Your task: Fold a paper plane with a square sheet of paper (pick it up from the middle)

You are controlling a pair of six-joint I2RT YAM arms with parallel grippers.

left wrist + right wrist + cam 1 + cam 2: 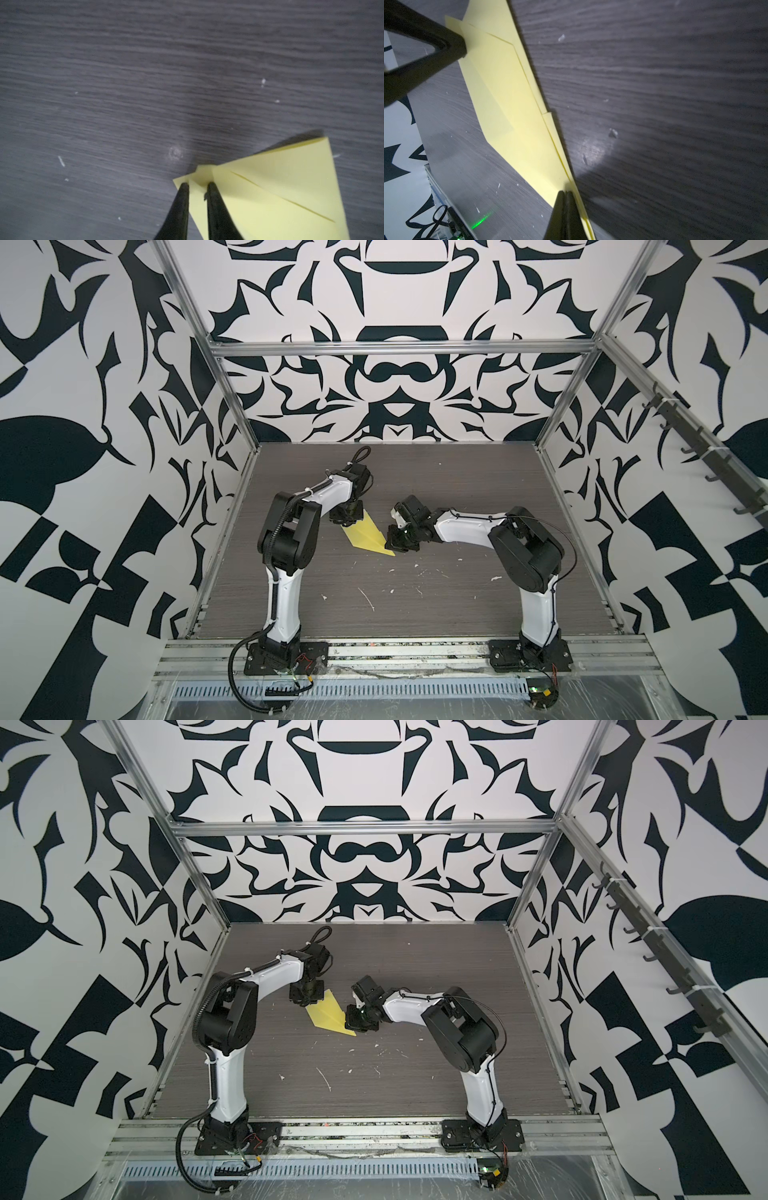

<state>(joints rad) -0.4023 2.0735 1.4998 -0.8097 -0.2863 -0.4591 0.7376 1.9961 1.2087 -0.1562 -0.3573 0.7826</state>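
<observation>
The square sheet of paper (pixel 368 537) (pixel 328 1013) is yellow and folded into a pointed wedge with layered flaps, lying mid-table between the two arms. My left gripper (pixel 347 520) (pixel 197 185) stands over its wide end. The jaws are a little apart, the tips rest on the paper (pixel 280 197), and flat paper shows in the gap. My right gripper (pixel 392 541) (pixel 565 192) is shut, its tips set down on the narrow pointed end. The paper (pixel 512 99) has a folded edge running past one side of the shut jaws. One of the left fingers (pixel 452 45) touches the far end.
Small white flecks (pixel 368 597) are scattered over the dark wood-grain table (pixel 457 489), mostly toward the front. Aluminium posts and patterned walls close in the sides and back. A metal rail (pixel 395 649) with both arm bases runs along the front edge.
</observation>
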